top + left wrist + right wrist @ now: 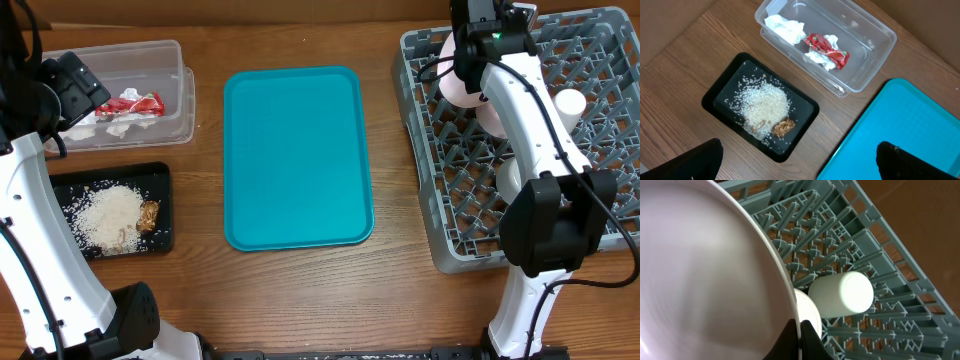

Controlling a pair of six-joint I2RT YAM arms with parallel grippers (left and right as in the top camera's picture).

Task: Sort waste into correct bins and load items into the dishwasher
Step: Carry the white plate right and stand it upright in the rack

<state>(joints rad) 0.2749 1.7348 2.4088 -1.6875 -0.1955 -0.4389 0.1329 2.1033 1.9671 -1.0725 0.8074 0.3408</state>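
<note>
**Right gripper clamped on the plate over the rack; left gripper open above the bins**

Your right arm (530, 110) reaches from its base straight out across the rack (424, 160), with the wrist over the far left corner. The right gripper (800, 330) is closed tight on the rim of the pink plate (700, 270). The plate is held over the rack and fills the left half of the wrist view. Its face is turned toward the camera and its rim curves from top left down to the fingers. Just past the fingers, a white rounded piece (807, 311) shows under the rim; you cannot tell what it is. Touching that, a little farther on, is the white cup (842, 295) among the pins, its closed end toward the camera. You cannot tell whether it stands or lies.

Your left gripper (797, 150) hangs high over the table, fingers spread wide with nothing between them. Below it and slightly left is the black tray (800, 107), holding a heap of rice (765, 105) with a brown scrap (783, 127) at its near edge. Just beyond the tray is the clear bin (875, 45), with white tissues (785, 27) and a red wrapper (827, 47) inside. The teal tray (910, 120) lies to the right of the hand.
</note>
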